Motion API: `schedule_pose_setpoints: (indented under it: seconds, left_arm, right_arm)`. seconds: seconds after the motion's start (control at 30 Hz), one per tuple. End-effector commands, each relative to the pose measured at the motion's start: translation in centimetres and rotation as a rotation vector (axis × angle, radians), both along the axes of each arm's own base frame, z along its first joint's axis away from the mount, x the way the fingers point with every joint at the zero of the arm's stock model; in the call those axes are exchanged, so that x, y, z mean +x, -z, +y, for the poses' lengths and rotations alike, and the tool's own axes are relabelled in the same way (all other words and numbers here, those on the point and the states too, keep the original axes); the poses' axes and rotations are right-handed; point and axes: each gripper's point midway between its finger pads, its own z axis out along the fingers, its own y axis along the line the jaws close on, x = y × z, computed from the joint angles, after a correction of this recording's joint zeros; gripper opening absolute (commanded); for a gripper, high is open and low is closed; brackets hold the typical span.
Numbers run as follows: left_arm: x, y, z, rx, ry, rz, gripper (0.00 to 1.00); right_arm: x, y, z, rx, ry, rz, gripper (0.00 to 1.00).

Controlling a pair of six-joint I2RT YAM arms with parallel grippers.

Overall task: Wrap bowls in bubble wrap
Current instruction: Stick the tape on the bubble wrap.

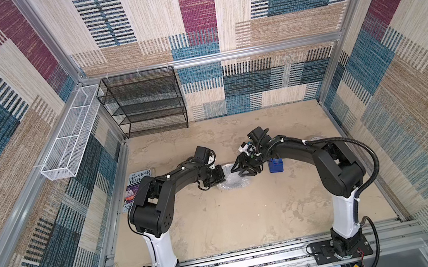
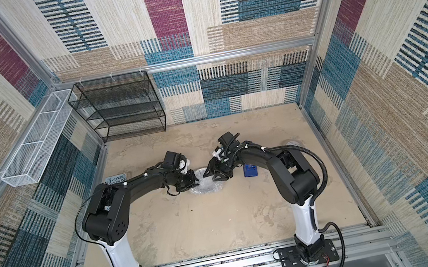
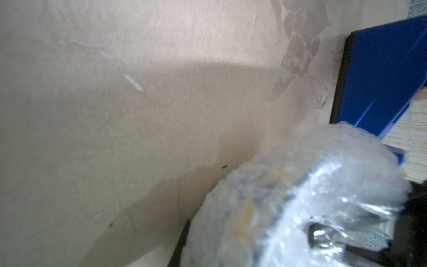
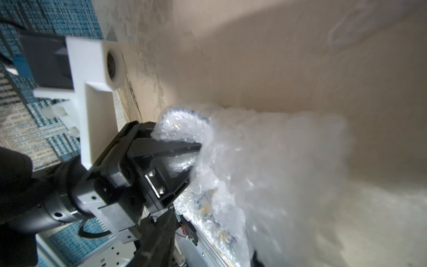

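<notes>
The bowl (image 4: 206, 209) lies bundled in bubble wrap (image 1: 231, 183) at the middle of the table, and its blue and yellow paint shows through the plastic (image 3: 245, 215). My left gripper (image 1: 221, 178) is at the bundle's left side, shut on a fold of the bubble wrap (image 4: 184, 129), with one finger (image 4: 175, 147) lying over it. My right gripper (image 1: 242, 172) is over the bundle's right side. Its jaws stand apart, with wrap and bowl edge between them (image 4: 208, 252).
A blue tape dispenser (image 1: 276, 165) stands just right of the bundle, under the right arm. A book (image 1: 137, 189) lies by the left wall. At the back left are a black mesh rack (image 1: 144, 103) and a white wire basket (image 1: 71, 134).
</notes>
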Motion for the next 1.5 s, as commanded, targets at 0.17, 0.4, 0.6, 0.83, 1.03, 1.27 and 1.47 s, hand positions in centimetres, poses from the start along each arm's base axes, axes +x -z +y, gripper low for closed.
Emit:
schedule_pose_setpoints:
  seconds: [0.17,0.4,0.6,0.83,1.03,1.27,1.47]
  left_arm:
    - [-0.1,0.3,0.2,0.017,0.020,0.002,0.00]
    - [-0.2,0.6,0.1,0.016,0.023,0.010,0.00]
    - [-0.2,0.6,0.0,0.015,0.026,0.011,0.00]
    - [-0.2,0.5,0.1,0.020,0.027,0.008,0.00]
    - [-0.1,0.6,0.0,0.018,0.028,0.009,0.00]
    - [-0.2,0.6,0.1,0.022,0.029,0.009,0.00]
    - [-0.2,0.5,0.2,0.025,0.027,0.007,0.00]
  right_arm:
    - [-0.6,0.1,-1.8,-0.103,0.023,-0.015,0.54]
    - [-0.3,-1.7,-0.9,-0.056,0.008,-0.080,0.52]
    - [-0.8,-3.3,1.3,0.014,-0.060,-0.090,0.37]
    - [-1.1,-4.5,4.0,0.074,-0.116,-0.096,0.00]
    - [-1.3,-4.0,4.2,0.083,-0.101,-0.071,0.00]
    - [-3.4,-0.7,3.3,0.080,-0.065,0.020,0.00]
    - [-3.7,1.0,2.0,0.013,-0.039,0.053,0.00]
